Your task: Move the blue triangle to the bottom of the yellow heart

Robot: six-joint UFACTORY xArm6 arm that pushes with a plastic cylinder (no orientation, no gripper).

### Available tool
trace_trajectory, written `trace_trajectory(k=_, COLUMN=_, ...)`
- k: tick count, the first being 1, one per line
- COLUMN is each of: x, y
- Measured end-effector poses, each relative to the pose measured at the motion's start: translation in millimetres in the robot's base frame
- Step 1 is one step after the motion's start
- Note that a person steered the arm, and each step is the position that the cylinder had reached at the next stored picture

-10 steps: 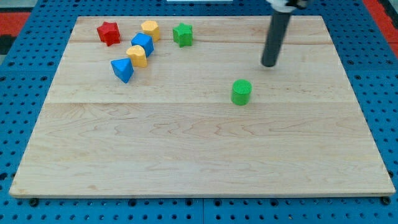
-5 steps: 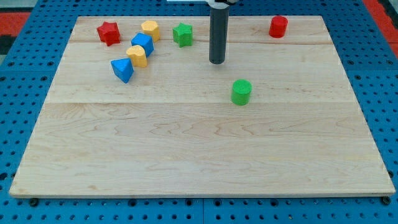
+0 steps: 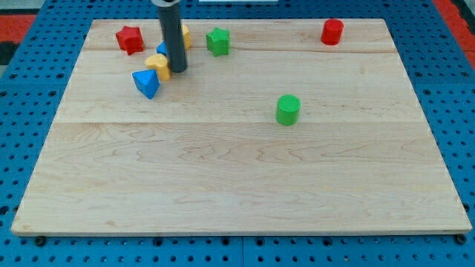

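My tip (image 3: 178, 71) is the blunt lower end of a smooth, matt dark rod, round in section, which comes down from the view's top edge; there is no pincer on this arm, so nothing is wide, narrow or holding. The tip stands just at the right of the yellow heart (image 3: 159, 66), so close that I cannot tell whether they touch; the rod hides most of the blue block (image 3: 162, 49) behind it and part of a second yellow block (image 3: 185, 35) further up, and the shapes of these two cannot be made out.

The blue triangle (image 3: 146, 82), a small wedge with flat faces and sharp edges, lies below and left of the heart, touching or almost touching it, and left of the tip; the heart is rounded and glossy, like moulded plastic.

Towards the view's top left sits a red star (image 3: 129, 38), pointed and knobbly; right of the rod, a green star (image 3: 217, 41); near the top right corner, well apart, a red cylinder (image 3: 332, 32); near the middle, alone, a green cylinder (image 3: 288, 109) with fine ribbing on its top.

The surface (image 3: 237, 185) is pale wood, planked, with faint grain and seams running across; around it is blue pegboard (image 3: 460, 111) dotted with holes.
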State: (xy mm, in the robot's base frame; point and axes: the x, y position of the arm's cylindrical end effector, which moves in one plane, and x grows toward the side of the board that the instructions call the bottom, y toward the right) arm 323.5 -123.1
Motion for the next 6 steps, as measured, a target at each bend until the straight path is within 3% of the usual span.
trace_trajectory(k=2, x=20, y=-52)
trace_trajectory(k=4, x=46, y=-24)
trace_trajectory(k=5, x=31, y=2)
trace_trajectory(k=6, x=45, y=17)
